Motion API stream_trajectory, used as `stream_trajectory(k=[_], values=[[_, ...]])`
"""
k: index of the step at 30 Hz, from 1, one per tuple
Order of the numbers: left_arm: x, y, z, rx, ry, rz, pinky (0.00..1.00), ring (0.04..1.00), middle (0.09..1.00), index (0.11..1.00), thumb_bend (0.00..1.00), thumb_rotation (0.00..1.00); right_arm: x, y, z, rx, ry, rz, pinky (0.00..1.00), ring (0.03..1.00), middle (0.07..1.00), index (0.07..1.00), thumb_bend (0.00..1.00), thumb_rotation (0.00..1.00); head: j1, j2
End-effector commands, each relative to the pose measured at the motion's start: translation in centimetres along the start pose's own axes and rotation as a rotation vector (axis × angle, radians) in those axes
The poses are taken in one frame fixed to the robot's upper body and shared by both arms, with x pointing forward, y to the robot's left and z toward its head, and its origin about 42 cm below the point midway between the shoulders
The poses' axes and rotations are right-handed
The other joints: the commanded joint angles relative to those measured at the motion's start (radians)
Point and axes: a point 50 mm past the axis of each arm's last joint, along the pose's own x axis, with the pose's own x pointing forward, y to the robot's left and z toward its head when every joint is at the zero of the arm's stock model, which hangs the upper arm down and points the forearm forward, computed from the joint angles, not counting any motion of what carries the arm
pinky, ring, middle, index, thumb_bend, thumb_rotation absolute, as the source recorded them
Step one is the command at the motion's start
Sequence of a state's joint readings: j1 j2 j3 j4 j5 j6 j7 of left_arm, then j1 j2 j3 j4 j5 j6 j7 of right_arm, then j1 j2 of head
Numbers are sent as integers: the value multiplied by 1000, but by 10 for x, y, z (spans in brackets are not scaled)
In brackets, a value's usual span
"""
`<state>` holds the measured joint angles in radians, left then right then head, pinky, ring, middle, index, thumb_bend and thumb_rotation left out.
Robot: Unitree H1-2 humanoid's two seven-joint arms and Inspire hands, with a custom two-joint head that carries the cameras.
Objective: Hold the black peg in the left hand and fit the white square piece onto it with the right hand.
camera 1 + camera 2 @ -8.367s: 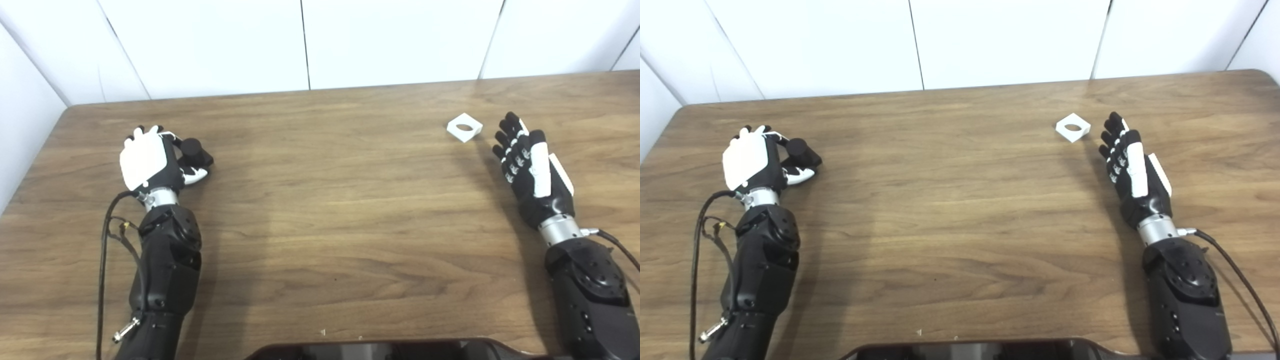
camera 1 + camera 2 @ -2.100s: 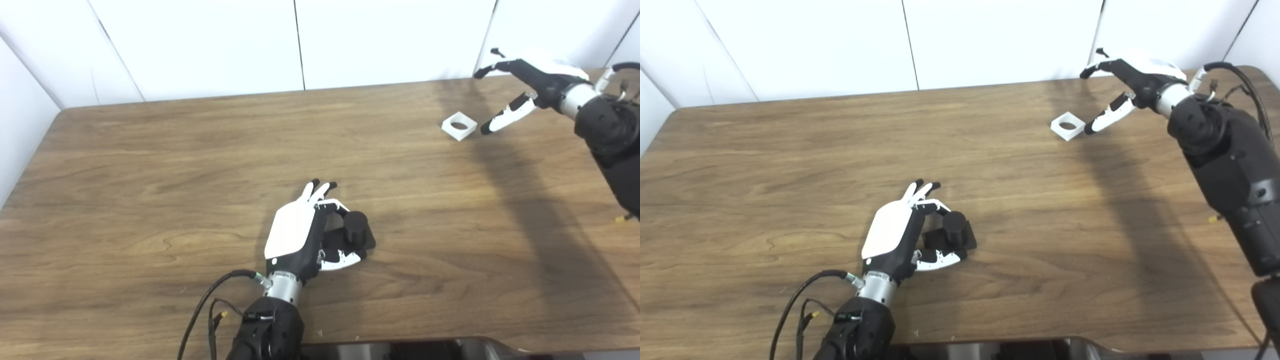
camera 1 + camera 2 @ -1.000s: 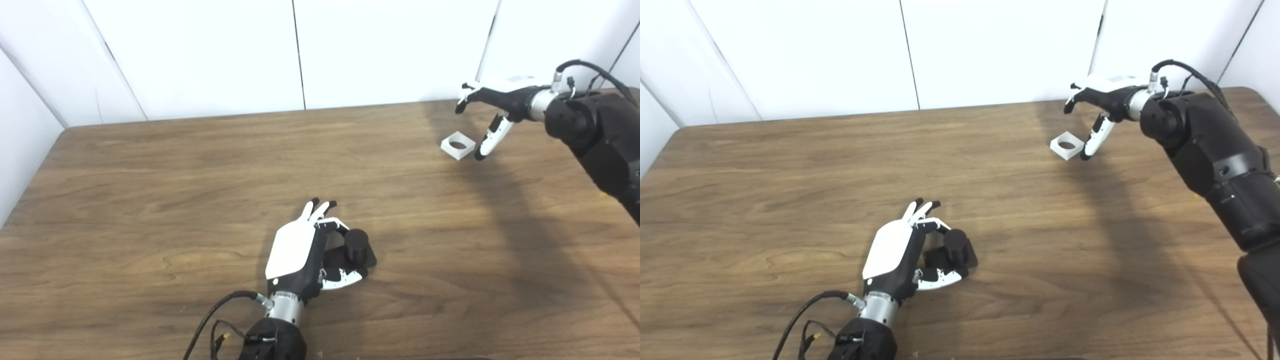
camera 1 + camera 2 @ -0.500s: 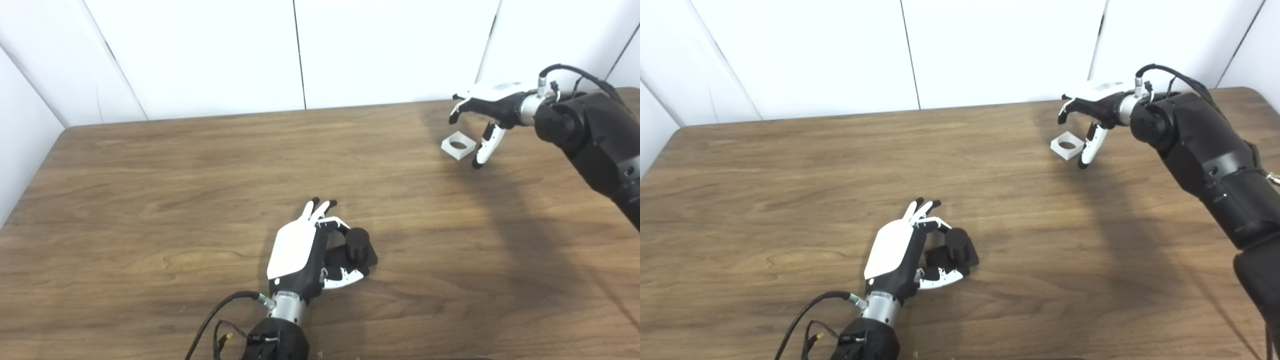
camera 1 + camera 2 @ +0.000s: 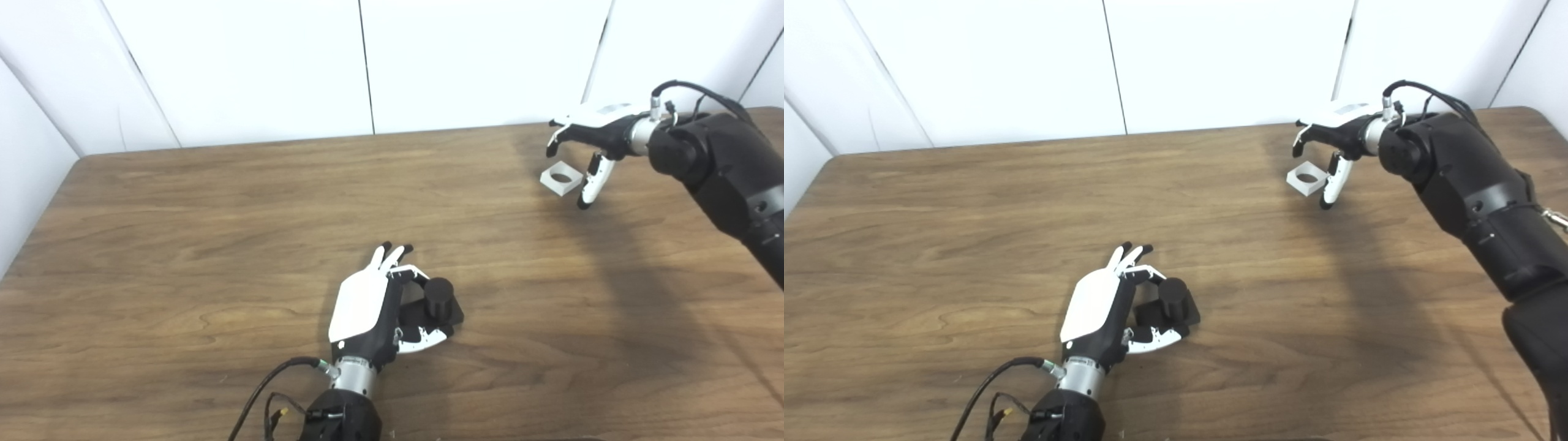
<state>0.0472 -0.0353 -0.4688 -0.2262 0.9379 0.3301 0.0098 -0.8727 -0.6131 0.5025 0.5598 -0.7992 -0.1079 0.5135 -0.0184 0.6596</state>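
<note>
You see the left hand (image 5: 373,306) closed around the black peg (image 5: 438,298), a short cylinder on a flat base, near the front of the wood-grain table (image 5: 184,245). The right hand (image 5: 591,138) hovers spread over the white square piece (image 5: 561,179), which has a round hole and lies near the far edge.

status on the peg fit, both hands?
Left hand shut on black peg, low at table centre. Right hand open, hovering over white square piece, not yet gripped; piece flat on table. Nothing between them.
</note>
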Motion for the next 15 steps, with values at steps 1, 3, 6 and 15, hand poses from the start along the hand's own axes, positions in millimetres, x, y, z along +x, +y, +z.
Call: stream_trajectory(k=[1, 3, 6, 15], values=[[-1, -9, -7, 27, 36, -41, 923, 1000, 930, 495, 513, 71, -7, -43, -4, -44, -11, -100, 1000, 1000, 1000, 796, 876, 227, -1, 1], [-1, -9, -7, 27, 36, -36, 916, 1000, 929, 495, 514, 72, -6, -43, -4, -41, -12, -101, 1000, 1000, 1000, 795, 875, 223, -1, 1], [-1, -9, -6, 23, 39, -37, 919, 1000, 931, 495, 514, 71, -4, -43, -4, -43, -12, -99, 1000, 1000, 999, 796, 875, 226, 0, 0], [-1, -11, -5, 22, 34, -32, 920, 1000, 931, 495, 514, 71, 4, -43, -2, -48, -9, -94, 1000, 1000, 995, 800, 873, 247, 3, -4]])
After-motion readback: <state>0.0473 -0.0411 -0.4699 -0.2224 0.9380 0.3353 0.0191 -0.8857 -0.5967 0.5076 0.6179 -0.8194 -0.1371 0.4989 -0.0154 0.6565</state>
